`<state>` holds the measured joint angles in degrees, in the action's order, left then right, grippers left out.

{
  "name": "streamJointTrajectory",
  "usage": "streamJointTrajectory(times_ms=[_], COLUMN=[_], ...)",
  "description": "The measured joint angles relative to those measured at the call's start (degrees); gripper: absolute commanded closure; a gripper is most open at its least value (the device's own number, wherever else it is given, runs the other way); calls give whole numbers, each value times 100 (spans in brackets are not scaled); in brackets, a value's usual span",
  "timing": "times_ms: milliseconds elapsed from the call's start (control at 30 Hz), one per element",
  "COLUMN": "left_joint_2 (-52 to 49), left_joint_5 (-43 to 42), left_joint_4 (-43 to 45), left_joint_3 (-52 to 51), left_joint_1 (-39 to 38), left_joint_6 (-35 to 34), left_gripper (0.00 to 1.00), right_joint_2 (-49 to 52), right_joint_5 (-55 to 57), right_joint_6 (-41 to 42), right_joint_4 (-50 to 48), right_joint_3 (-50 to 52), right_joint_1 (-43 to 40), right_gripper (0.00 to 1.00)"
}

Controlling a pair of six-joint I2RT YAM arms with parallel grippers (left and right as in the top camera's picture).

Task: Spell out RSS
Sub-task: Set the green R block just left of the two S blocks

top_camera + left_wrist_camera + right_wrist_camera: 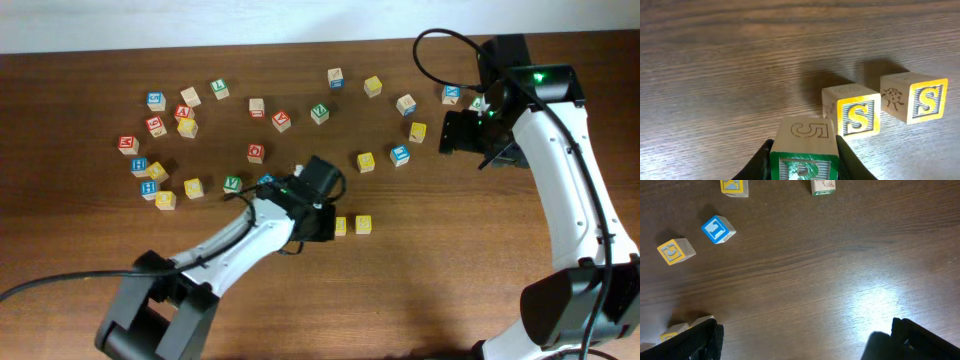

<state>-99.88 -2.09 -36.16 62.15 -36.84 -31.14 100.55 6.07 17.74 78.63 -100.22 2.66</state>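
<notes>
The green R block (804,142) is seen gripped in the left claw (804,162) at the bottom centre of the left wrist view, with the dark fingers pressed against both of its sides. Whether the block rests on the table (715,75) or hangs just above it cannot be told. Just to the right of it sits the first yellow S block (855,116), and the second S block (920,100) stands near the right edge of the frame, with a narrow gap left between the two.

The step in hand appears to be the last one – the R is being brought to the head of the row so that the word is completed. The next move is judged to call for care: the R has to be lined up with the two S blocks and set down close beside the first one without it being nudged, and only then can the grip be released.

The right claw (800,347) is held wide open and empty – parked at the upper right of the overhead view, well apart from the row.
</notes>
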Motion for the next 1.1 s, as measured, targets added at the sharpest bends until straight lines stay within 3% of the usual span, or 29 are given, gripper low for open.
streamJointTrajectory(times_ms=[367, 500, 933, 1033, 1067, 1100], left_joint_2=[-481, -481, -483, -481, -483, -481], left_joint_5=[535, 529, 557, 579, 579, 581], left_joint_4=[52, 179, 457, 498, 498, 498], left_joint_3=[0, 2, 2, 2, 2, 2], left_joint_1=[-125, -125, -125, -96, -90, -85], left_joint_6=[-240, -280, -348, -348, -348, -365], left_gripper=[67, 72, 71, 68, 58, 58], right_joint_2=[0, 0, 0, 0, 0, 0], right_joint_5=[-2, -2, -2, -2, -2, -2], right_joint_6=[0, -2, 0, 0, -2, -2], right_joint_4=[-2, -2, -2, -2, -2, -2], right_joint_3=[0, 0, 0, 0, 0, 0], right_joint_1=[0, 0, 0, 0, 0, 0], right_gripper=[2, 2, 2, 2, 2, 2])
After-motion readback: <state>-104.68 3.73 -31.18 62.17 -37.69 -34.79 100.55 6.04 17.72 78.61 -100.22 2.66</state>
